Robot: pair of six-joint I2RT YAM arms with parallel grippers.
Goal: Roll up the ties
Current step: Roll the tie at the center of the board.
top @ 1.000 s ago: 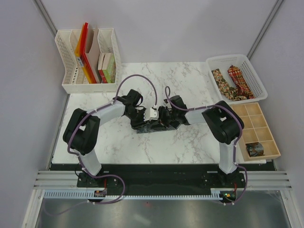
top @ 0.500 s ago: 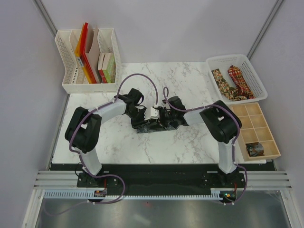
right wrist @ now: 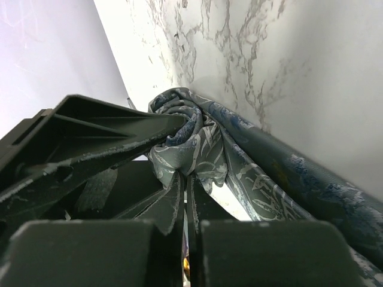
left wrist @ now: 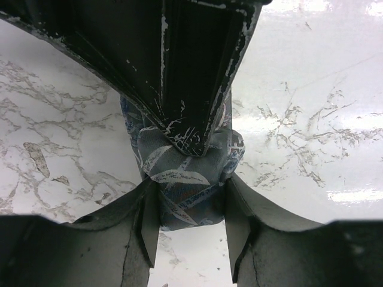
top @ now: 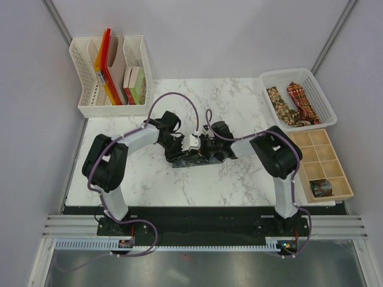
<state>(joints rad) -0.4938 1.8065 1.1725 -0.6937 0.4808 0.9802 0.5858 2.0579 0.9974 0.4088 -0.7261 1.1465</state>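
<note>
Roll of grey-green tie (left wrist: 187, 179) on the desk (top: 239, 179)
Left claw (left wrist: 190, 203) gripped its sides; right claw (right wrist: 185, 182) was closed, tips against it.

The left arm (top: 134, 140) and right arm (top: 251, 143) reach inward from the near corners, wrists low, meeting in the middle. The left gripper (left wrist: 191, 230) stands half spread, gripping the rolled tie (left wrist: 185, 179) from both sides. The right gripper (right wrist: 183, 200) is closed tight.
</note>
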